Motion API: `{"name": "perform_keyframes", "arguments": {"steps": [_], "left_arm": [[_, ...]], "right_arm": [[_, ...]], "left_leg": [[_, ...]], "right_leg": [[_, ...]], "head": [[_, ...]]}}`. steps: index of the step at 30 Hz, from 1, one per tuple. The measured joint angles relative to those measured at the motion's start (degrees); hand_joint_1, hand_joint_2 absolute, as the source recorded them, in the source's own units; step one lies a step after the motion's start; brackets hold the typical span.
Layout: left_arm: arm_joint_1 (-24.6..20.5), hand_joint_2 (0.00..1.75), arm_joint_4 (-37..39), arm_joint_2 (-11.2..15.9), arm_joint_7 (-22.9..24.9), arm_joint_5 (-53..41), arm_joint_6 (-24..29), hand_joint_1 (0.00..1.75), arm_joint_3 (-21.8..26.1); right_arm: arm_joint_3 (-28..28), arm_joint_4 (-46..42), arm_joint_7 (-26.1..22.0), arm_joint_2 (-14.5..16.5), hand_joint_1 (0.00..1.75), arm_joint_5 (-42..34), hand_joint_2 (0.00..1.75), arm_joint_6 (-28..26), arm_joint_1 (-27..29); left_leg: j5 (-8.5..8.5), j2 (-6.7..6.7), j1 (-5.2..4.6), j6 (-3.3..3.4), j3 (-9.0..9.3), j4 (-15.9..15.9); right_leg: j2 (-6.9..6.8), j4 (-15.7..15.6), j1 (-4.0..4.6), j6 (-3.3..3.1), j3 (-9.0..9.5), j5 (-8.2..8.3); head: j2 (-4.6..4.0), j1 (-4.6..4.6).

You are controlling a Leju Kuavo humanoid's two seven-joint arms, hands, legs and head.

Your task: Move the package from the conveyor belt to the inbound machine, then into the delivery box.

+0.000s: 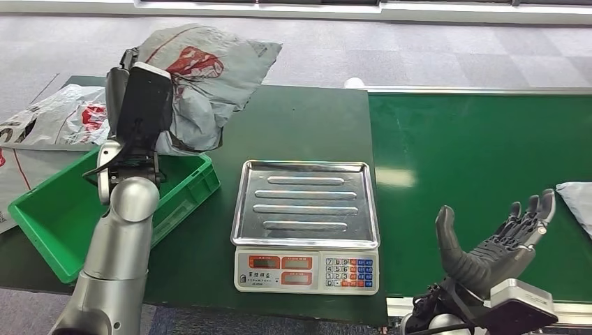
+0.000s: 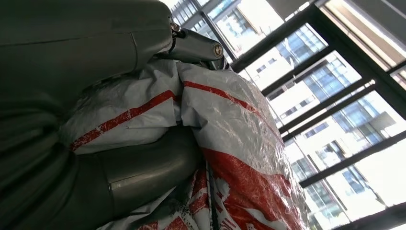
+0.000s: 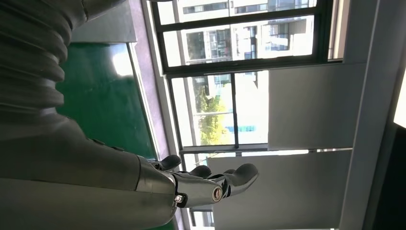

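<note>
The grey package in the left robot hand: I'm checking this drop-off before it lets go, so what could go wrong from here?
1. The grey package is held by the left robot hand above the green crate's far edge; released here, it may land on the rim or table.
2. The slack plastic bulges past the fingers, so it might slip early.
3. Another parcel is on the belt beside the open right robot hand.

head: high, fwd/down over table (image 1: 293, 125) | wrist cams: close behind hands, facing up twd windows (image 3: 239, 72)
</note>
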Motion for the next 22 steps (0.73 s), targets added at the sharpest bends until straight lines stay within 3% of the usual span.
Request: {"name": "perform_keyframes", "arguments": {"steps": [1, 5, 11, 16, 22], "left_arm": [[-0.1, 1.75, 0.0, 0.9, 0.1, 0.0, 0.3, 1.75, 1.1], [-0.2, 1.75, 0.2, 3.7, 0.4, -0.2, 0.7, 0.04, 4.3], [1.5, 1.75, 2.9, 7.4, -0.3, -2.3, -5.0, 0.00, 7.4], [4.0, 1.75, 5.8, 9.6, -0.6, -8.8, -3.9, 0.00, 9.0], [4.1, 1.75, 8.7, 11.7, -1.6, -6.0, -6.1, 0.00, 11.0]], "right_arm": [[-0.2, -0.2, 0.0, 0.0, 0.00, 0.0, 1.75, 0.0, 0.0], [-0.5, -0.7, 0.0, 0.1, 0.00, -0.2, 1.75, 0.0, 0.1], [-1.5, -1.4, 0.0, 0.3, 0.00, -0.2, 1.75, 0.0, 0.5], [-2.5, -2.6, 0.0, 1.2, 0.00, 0.5, 1.75, 0.0, 1.5], [-3.4, -3.7, 0.0, 1.9, 0.00, 1.1, 1.75, 0.0, 2.9]], "left_leg": [[0.00, 0.03, 0.00, 0.00, 0.00, 0.0], [0.03, 0.04, 0.00, -0.04, -0.03, 0.0], [0.03, 0.08, 0.00, -0.04, -0.06, 0.0], [0.04, 0.09, 0.02, -0.05, -0.17, 0.0], [0.04, 0.05, 0.03, -0.05, -0.18, 0.0]], "right_leg": [[0.03, 0.0, 0.00, -0.02, -0.02, 0.01], [0.01, 0.0, 0.00, -0.04, -0.07, 0.03], [0.06, 0.0, 0.00, -0.04, -0.11, 0.03], [0.05, 0.0, 0.04, -0.05, -0.22, 0.04], [0.03, 0.0, 0.06, -0.06, -0.21, 0.03]], "head": [[0.00, 0.00], [0.00, 0.00], [0.00, 0.00], [0.00, 0.00], [0.00, 0.00]]}}
